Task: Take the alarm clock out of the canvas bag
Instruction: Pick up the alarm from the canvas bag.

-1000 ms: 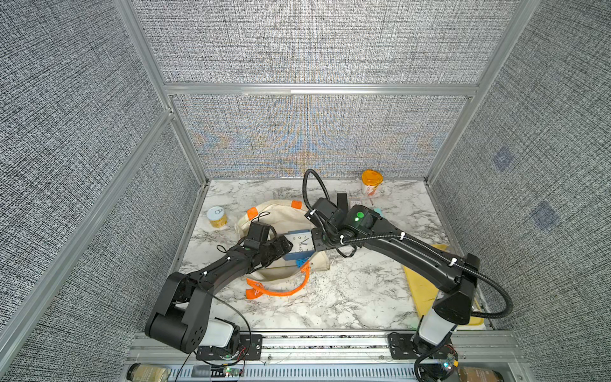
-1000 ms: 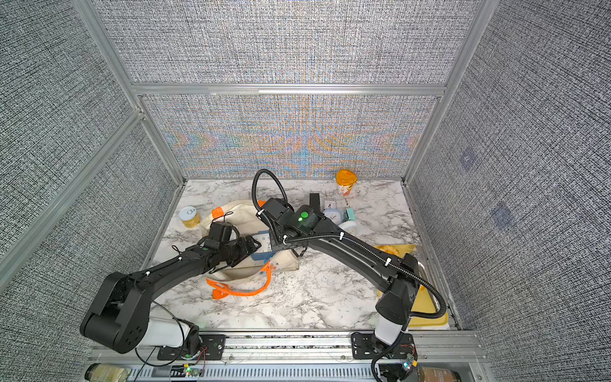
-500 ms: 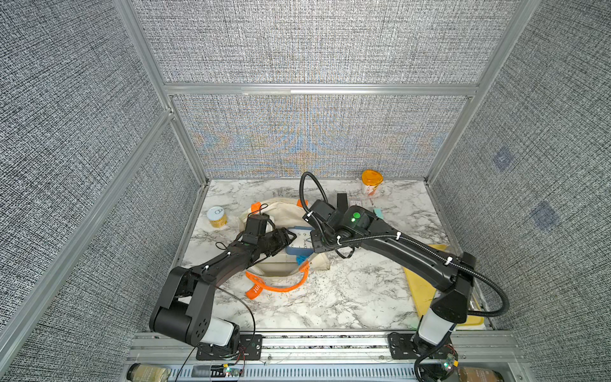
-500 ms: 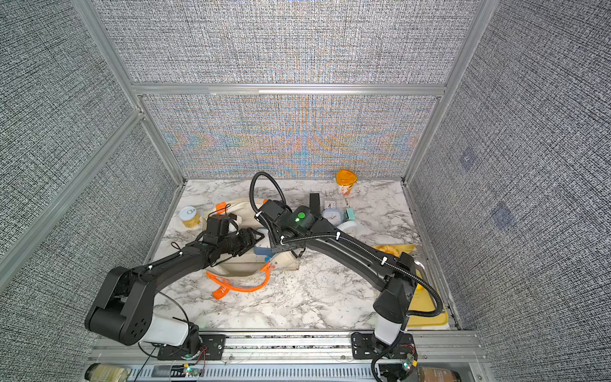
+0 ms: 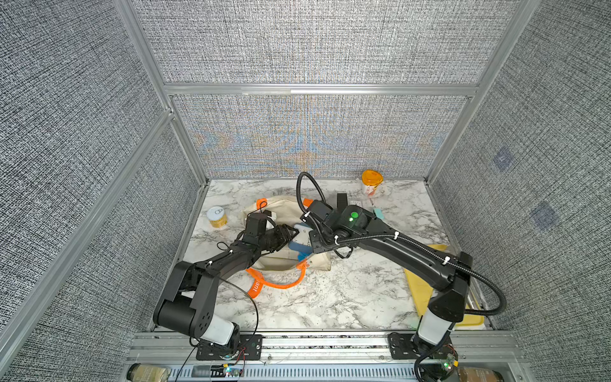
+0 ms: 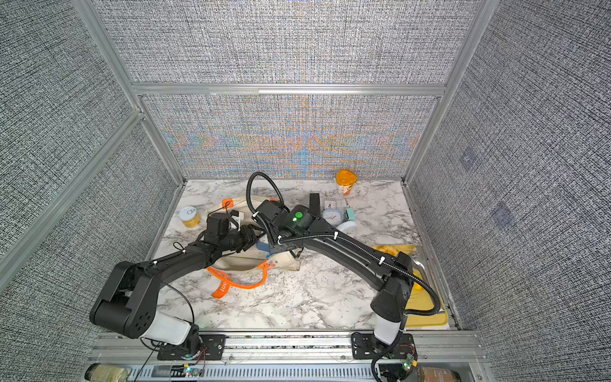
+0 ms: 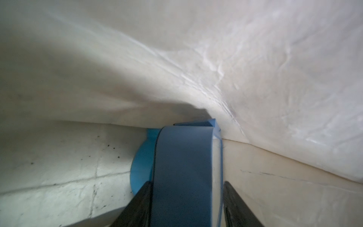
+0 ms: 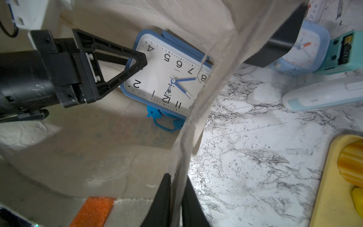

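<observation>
The cream canvas bag (image 5: 284, 205) lies on its side on the marble table, orange handles (image 5: 281, 284) spilling toward the front. Inside stands the alarm clock (image 8: 169, 78), blue-rimmed and rectangular with a white face, also showing in both top views (image 5: 298, 246) (image 6: 263, 246). My left gripper (image 7: 187, 182) has reached in through the mouth. Its two black fingers (image 8: 137, 59) press the clock's front and back, edge-on between them (image 7: 182, 167). My right gripper (image 8: 177, 175) is shut on the bag's rim and holds the fabric up.
Behind my right wrist lie a small light-blue clock (image 6: 330, 215), a teal clock (image 6: 349, 215) and a white-and-blue case (image 6: 347, 226). A yellow-labelled can (image 5: 217, 217) stands at the left, an orange-lidded cup (image 5: 372, 182) at the back, a yellow tray (image 5: 429, 291) at the right.
My left gripper has risen a little with the clock, and its jaws have narrowed onto it. The right gripper keeps its hold on the rim.
</observation>
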### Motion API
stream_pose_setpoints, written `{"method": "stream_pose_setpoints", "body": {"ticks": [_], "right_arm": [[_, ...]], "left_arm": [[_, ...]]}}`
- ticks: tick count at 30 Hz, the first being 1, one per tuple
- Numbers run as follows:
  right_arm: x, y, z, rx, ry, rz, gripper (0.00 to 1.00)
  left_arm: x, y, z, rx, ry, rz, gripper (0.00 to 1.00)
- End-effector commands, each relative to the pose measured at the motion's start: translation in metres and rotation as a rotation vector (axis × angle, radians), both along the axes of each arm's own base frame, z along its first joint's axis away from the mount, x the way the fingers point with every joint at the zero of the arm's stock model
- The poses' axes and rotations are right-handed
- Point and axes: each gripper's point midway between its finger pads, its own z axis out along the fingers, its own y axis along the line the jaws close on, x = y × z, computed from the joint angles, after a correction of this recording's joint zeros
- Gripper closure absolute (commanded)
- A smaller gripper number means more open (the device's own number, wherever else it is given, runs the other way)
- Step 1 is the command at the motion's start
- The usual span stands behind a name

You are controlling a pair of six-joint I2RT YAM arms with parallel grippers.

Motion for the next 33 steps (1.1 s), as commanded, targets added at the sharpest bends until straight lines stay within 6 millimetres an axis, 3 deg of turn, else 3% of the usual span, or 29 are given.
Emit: {"method": "stream_pose_setpoints", "body": {"ticks": [1, 7, 15, 19, 23, 29, 33], "right_arm": [[-0.003, -0.006, 0.0, -0.023, 0.002, -0.004, 0.85], [-0.004, -0.004, 0.001, -0.019, -0.002, -0.005, 0.85], [-0.003, -0.008, 0.005, -0.027, -0.018, -0.007, 0.85], [-0.002, -0.007, 0.007, -0.022, -0.021, -0.006, 0.85], [-0.002, -0.006, 0.007, -0.025, -0.023, -0.001, 0.85], [0.001, -0.006, 0.015, -0.021, -0.041, -0.002, 0.85], [0.003, -0.006, 0.029, 0.002, -0.068, -0.006, 0.79]], "left_arm": [[0.004, -0.012, 0.022, -0.055, -0.077, -0.06, 0.42], [-0.003, -0.025, 0.028, -0.081, -0.083, -0.126, 0.41], [-0.012, -0.04, 0.015, -0.057, -0.028, -0.201, 0.36], [-0.013, -0.041, 0.012, -0.024, -0.017, -0.203, 0.43], [-0.015, -0.04, 0.013, -0.021, -0.008, -0.205, 0.64], [-0.011, -0.038, 0.039, 0.009, -0.063, -0.204, 0.71], [-0.005, -0.029, 0.072, 0.071, -0.129, -0.186, 0.74]]}}
